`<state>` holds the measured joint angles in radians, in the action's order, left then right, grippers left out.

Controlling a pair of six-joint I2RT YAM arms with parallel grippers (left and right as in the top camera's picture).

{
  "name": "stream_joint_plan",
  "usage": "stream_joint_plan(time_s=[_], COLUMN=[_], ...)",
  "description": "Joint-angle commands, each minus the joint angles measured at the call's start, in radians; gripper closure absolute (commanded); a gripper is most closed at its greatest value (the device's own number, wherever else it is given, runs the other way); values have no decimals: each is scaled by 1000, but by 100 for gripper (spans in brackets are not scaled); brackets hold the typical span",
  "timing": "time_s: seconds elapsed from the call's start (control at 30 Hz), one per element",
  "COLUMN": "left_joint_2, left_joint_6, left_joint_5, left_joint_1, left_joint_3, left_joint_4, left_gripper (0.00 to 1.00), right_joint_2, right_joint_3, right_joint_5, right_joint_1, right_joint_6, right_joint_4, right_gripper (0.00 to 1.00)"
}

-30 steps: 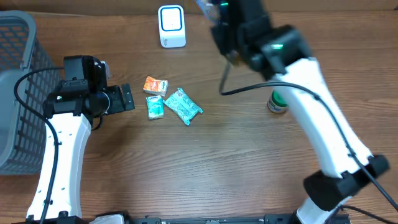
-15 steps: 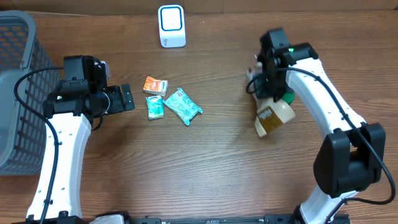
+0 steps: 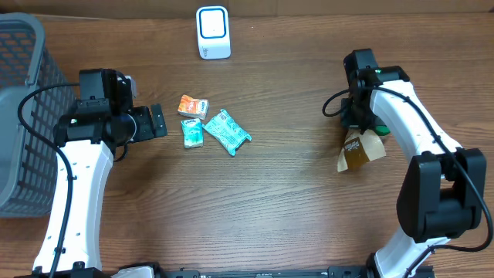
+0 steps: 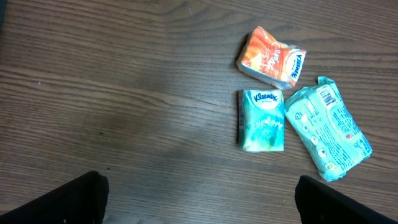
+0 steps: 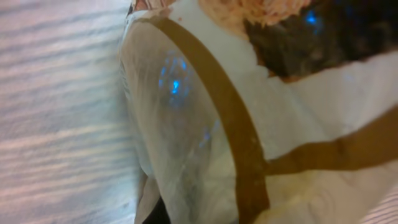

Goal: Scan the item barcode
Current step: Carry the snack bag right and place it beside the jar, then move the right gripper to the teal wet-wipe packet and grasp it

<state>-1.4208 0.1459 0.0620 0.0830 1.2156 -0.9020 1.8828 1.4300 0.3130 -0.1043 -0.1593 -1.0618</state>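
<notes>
**Pouch pinched on the right, scanner far across the table**

From overhead, we see the right gripper (image 3: pixel 357 127) tilted down over the right side of the table (image 3: pixel 278 208). Its jaws are closed on the upper edge of a brown-and-white pouch (image 3: pixel 361 150). The pouch trails toward the near side below the gripper, and we cannot tell whether its lower end rests on the wood. We take this pouch to be the item to scan. It is held by its edge, probably so that its flat faces stay free to turn. The white scanner (image 3: pixel 213 32) stands at the far edge, left of centre and well apart from the pouch, and the item has been carried from there to be put down on the right.

The left gripper (image 3: pixel 158 123) hovers with its jaws wide apart and nothing in them. It sits just left of an orange pack (image 3: pixel 193 106), a green tissue pack (image 3: pixel 192 133) and a teal packet (image 3: pixel 227 132). A grey basket (image 3: pixel 23 116) stands at the far left.

In the left wrist view, both dark fingertips sit at the bottom corners with bare wood between them. The three packs lie close together beyond them, the green one just beside the teal one, waiting their turn as we judge it.

In the right wrist view, the pouch fills the frame, with pale film, brown bands and a printed picture at the top. No barcode shows on this face, and the fingers themselves are hidden.
</notes>
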Motion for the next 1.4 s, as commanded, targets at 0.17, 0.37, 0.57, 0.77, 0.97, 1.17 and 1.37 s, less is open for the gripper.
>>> stream_joint_plan(time_s=[0.17,0.37,0.57,0.77,0.97,1.17,1.37], left_joint_2=[-4,-4,-4,-4,-4,-4,-4], left_joint_6=[-19,-19,-53,-123,-233,-237,-293], left_joint_5=[-10,-10,-119,-376,-356,-131,171], left_joint_1=[2,2,2,2,1,1,1], left_joint_3=[5,5,5,5,5,5,5], left_joint_4=[1,1,-30,-126,-126,-149,-140], left_gripper=[0,0,0,0,0,0,0], right_joint_2=[-14,-14,-14,-6,-6,-6,-3], right_joint_3=[-8,117,284,206,50,-157,-233], right_joint_5=[-11,-221,-674,-808,-808,-807,-664], right_joint_1=[75,72,12,-68,-181,-335,-420], right_joint_6=[-57,-49,-50,-137,-338,-535,-713], right_joint_4=[37,18,7,95,195,483,613], right_gripper=[38,10,0,0,11,14,25])
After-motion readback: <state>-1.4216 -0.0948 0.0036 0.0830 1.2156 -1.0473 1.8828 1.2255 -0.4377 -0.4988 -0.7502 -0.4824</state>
